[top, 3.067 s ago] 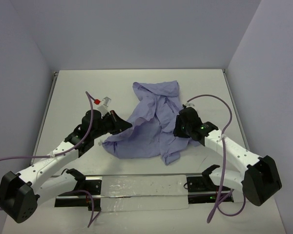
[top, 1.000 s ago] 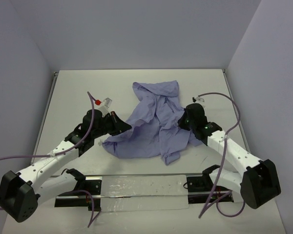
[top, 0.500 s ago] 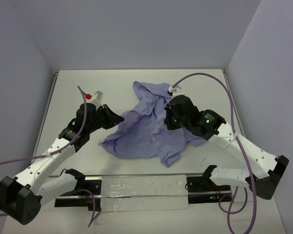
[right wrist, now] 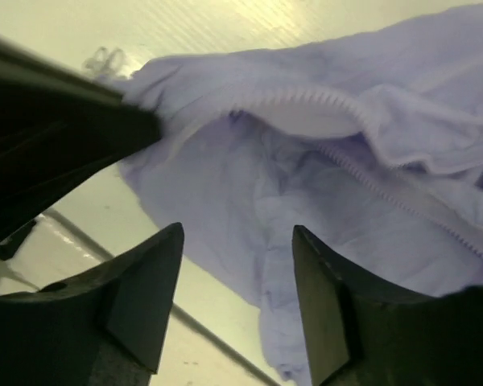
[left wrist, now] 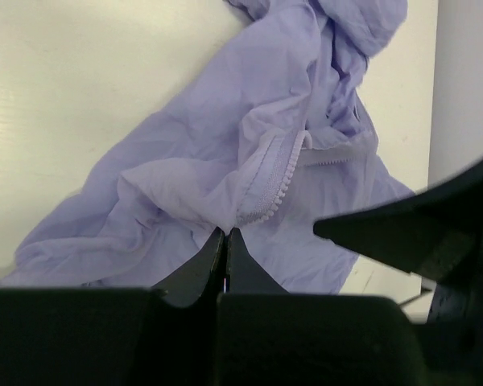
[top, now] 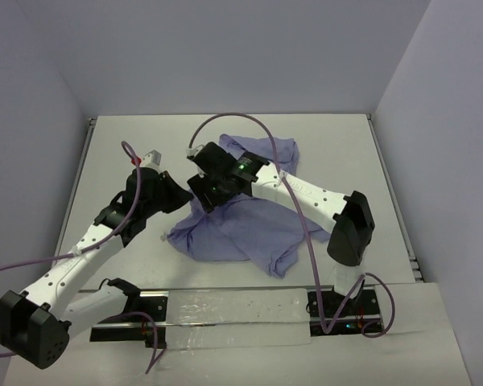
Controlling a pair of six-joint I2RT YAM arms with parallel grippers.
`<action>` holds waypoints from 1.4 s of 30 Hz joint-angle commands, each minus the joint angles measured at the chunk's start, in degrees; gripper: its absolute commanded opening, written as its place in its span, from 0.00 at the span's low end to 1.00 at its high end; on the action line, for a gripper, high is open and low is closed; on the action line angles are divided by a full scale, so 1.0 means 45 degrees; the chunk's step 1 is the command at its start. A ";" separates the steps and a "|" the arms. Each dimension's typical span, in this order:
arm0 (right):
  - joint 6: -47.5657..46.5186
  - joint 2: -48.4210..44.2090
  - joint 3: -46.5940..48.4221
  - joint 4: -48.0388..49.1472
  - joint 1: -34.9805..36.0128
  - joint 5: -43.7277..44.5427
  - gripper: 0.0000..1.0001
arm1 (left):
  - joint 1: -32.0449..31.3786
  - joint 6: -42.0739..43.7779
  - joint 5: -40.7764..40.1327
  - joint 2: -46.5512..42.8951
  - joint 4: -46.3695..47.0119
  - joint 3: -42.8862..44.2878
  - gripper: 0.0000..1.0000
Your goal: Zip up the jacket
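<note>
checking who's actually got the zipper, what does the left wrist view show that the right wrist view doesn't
Only the left wrist view: the left gripper pinched shut on a fold of the jacket, right beside the zipper teeth. Only the right wrist view: the right gripper open, fingers apart over the fabric, holding nothing. Both: the lavender jacket, its zipper teeth and the white table, with the other arm's gripper as a dark shape at the edge.

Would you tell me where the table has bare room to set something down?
Bare white table shows at the far left corner beyond the left arm, and along the right wall past the right arm. Crowded: left edge of the lavender soft-fabric jacket, where the left gripper and right gripper meet.
</note>
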 commanded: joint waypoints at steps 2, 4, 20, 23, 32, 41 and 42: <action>-0.0003 -0.2175 -0.2094 0.0896 0.0165 0.0308 0.68 | 0.0130 -0.0508 -0.1315 -0.0964 -0.0020 -0.0053 0.00; 0.0723 -0.4292 -0.4139 0.1788 -0.0888 0.0430 0.68 | 0.0157 -0.0501 -0.1363 -0.0919 0.0075 -0.0077 0.00; 0.4061 -0.7416 -1.1505 0.7484 -0.8981 -0.0198 0.94 | 0.0305 -0.0487 -0.0532 -0.0534 0.0481 -0.0072 0.00; 0.5063 -0.6313 -1.1121 0.8955 -1.0109 -0.0911 0.91 | 0.0305 -0.0462 -0.0548 -0.0626 0.0380 -0.0027 0.00; 0.7105 -0.2225 -0.9693 1.1086 -1.1299 -0.2434 0.78 | 0.0317 -0.0390 -0.0492 -0.0807 0.0288 -0.0060 0.00; 0.8322 0.0111 -0.9277 1.2682 -1.1252 -0.4292 0.72 | 0.0320 -0.0267 -0.0492 -0.0866 0.0078 0.0085 0.00; 0.8438 0.0172 -0.9407 1.2943 -1.1246 -0.4445 0.70 | 0.0306 -0.0256 -0.0492 -0.0866 0.0095 0.0085 0.00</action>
